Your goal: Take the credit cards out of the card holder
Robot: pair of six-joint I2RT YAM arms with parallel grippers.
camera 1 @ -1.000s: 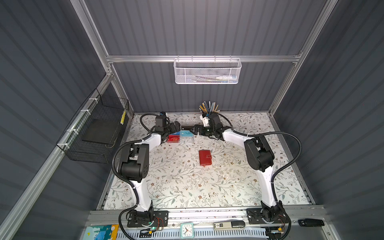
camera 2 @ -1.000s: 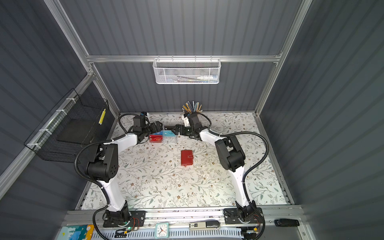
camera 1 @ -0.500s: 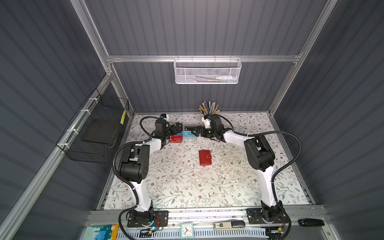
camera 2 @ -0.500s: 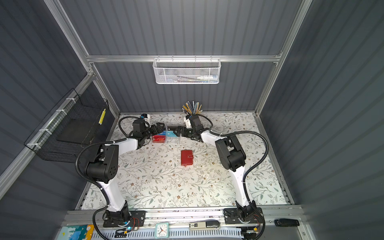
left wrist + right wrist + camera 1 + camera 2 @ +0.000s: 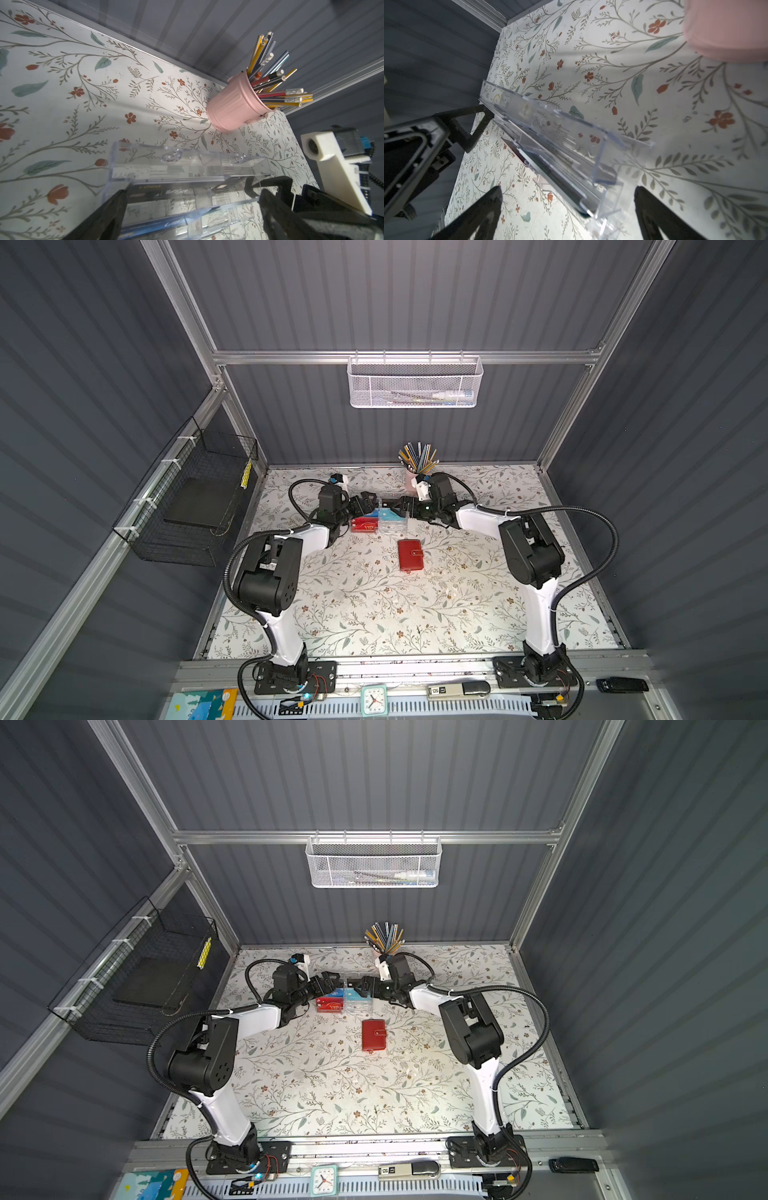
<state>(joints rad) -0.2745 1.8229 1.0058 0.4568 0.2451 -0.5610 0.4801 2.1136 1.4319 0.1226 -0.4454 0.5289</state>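
Note:
The red wallet lies shut on the table's middle, so its inside is hidden. Behind it stands a clear box [image 5: 392, 520] with credit cards upright in its slots: a black one [image 5: 166, 191], a blue one with pale lettering [image 5: 158, 224], and a red one [image 5: 365, 525]. My left gripper [image 5: 368, 502] [image 5: 192, 197] is open at the box's left end. My right gripper [image 5: 392, 506] [image 5: 569, 195] is open at the right end, where a dark card [image 5: 550, 168] shows. Neither holds anything.
A pink cup of pencils [image 5: 415, 472] [image 5: 234, 108] stands just behind the right wrist at the back wall. A black wire basket [image 5: 195, 506] hangs on the left wall, a white mesh basket [image 5: 413, 383] on the back wall. A clock [image 5: 373, 699] sits on the front rail.
The left wrist has turned and its gripper has edged right, towards the clear box. The right gripper has drawn slightly to the right. Both stay open; the clear box has moved right and a little to the front.

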